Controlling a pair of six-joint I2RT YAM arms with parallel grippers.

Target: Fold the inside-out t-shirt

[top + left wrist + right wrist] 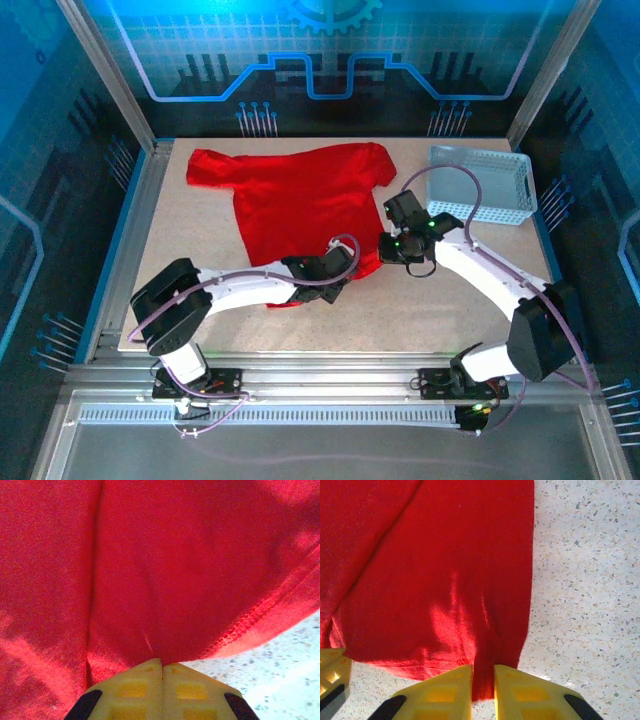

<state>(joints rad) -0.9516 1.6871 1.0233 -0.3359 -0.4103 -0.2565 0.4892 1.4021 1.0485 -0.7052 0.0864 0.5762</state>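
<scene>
The inside-out t-shirt (pixel 300 200) lies spread on the table, bright red, with its sleeves toward the back. My left gripper (pixel 335 278) sits at the shirt's near hem. In the left wrist view its yellow jaws (pixel 162 664) are closed tight, with the red cloth (pixel 165 570) pinched at their tips beside the stitched hem. My right gripper (pixel 386 250) is at the shirt's near right corner. Its jaws (pixel 483 672) stand a little apart, and a narrow strip of the cloth (pixel 430 570) lies in the gap. A left finger (pixel 332 672) shows at the lower left of the right wrist view.
A white mesh basket (pixel 480 185) stands at the back right of the speckled table (pixel 190 240), close behind the right arm. Metal frame rails border the table at the front and left. Bare tabletop (pixel 585 580) lies right of the shirt's edge.
</scene>
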